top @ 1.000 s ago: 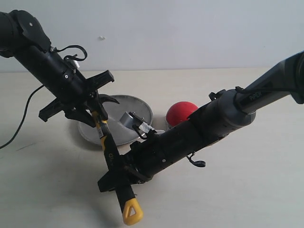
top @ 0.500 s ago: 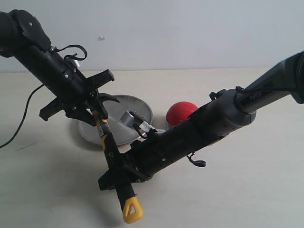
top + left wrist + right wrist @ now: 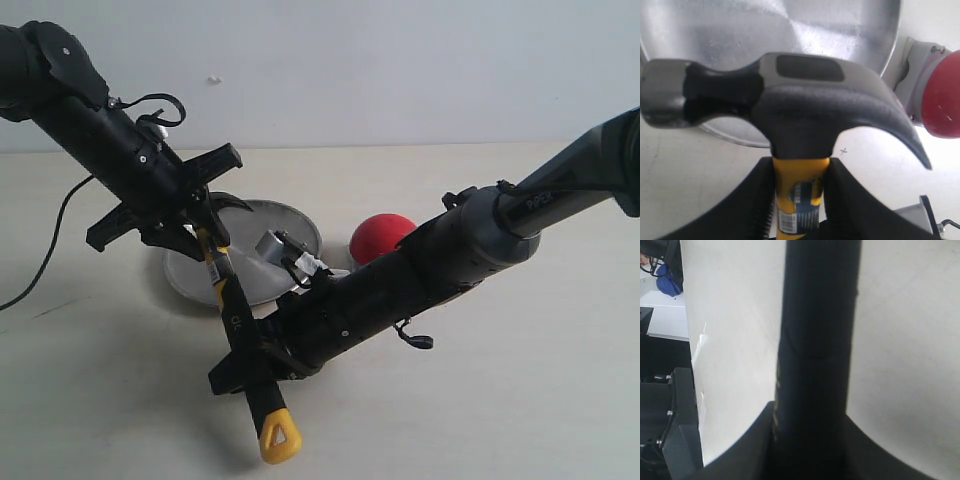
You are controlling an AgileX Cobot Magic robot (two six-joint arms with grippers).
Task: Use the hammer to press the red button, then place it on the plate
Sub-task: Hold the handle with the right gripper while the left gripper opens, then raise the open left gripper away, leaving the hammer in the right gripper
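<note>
The hammer [image 3: 232, 310] is held slanted above the table, dark head [image 3: 225, 205] up by the plate [image 3: 290, 235] and yellow loop [image 3: 280, 437] low at the front. My left gripper [image 3: 205, 245] is shut on the yellow neck just under the head [image 3: 790, 105], its fingers [image 3: 850, 200] pressed to both sides. Further down, my right gripper [image 3: 250, 365] is shut on the black grip [image 3: 815, 340]. The red button [image 3: 380, 238] sits right of the plate, its grey base [image 3: 915, 65] beside the plate's rim [image 3: 890, 55]. In the left wrist view the head hangs over the plate's edge.
My right arm [image 3: 450, 255] lies across the table in front of the button and partly hides its base. A black cable [image 3: 45, 250] trails off at the left. A pale wall stands behind the table.
The hammer and both grippers have shifted very slightly; the yellow loop has risen a little. The left hold stays the same; the right has closed a little tighter.
</note>
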